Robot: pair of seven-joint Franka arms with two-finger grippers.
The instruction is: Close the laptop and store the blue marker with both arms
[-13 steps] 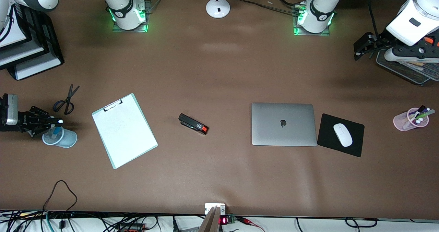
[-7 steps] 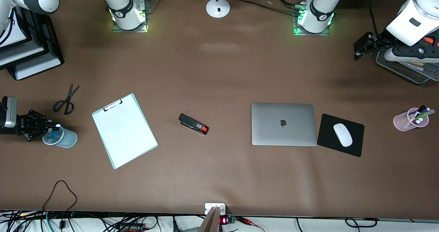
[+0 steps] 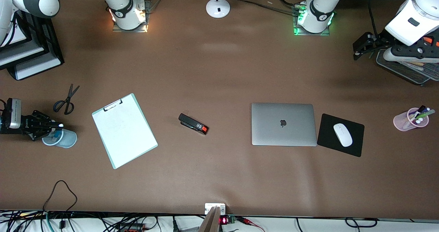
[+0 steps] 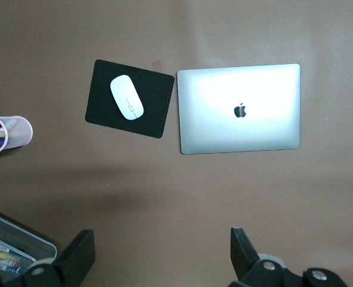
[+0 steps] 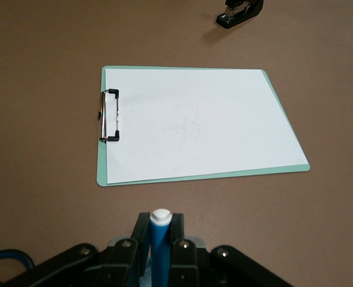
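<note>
The laptop (image 3: pixel 284 124) lies closed on the table, lid up with the apple logo showing; it also shows in the left wrist view (image 4: pixel 239 109). My right gripper (image 3: pixel 57 125) is shut on the blue marker (image 3: pixel 60 125), white end out, over the mouth of a light-blue cup (image 3: pixel 66 140) at the right arm's end of the table. The marker stands between the pads in the right wrist view (image 5: pixel 161 242). My left gripper (image 3: pixel 360 48) is open and empty, up over the table beside a mesh tray; its jaws stand wide apart in the left wrist view (image 4: pixel 161 245).
A clipboard (image 3: pixel 124 130), black stapler (image 3: pixel 193 124) and scissors (image 3: pixel 67 100) lie toward the right arm's end. A mouse (image 3: pixel 342 134) sits on a black pad (image 3: pixel 353 146) beside the laptop. A pink pen cup (image 3: pixel 408 120), mesh tray (image 3: pixel 404 67), paper trays (image 3: pixel 31 64) and a lamp base (image 3: pixel 218 8) stand around.
My right gripper with the marker has shifted slightly nearer the camera over the cup. The right arm's base light turned from green to yellow. The left arm has barely moved.
</note>
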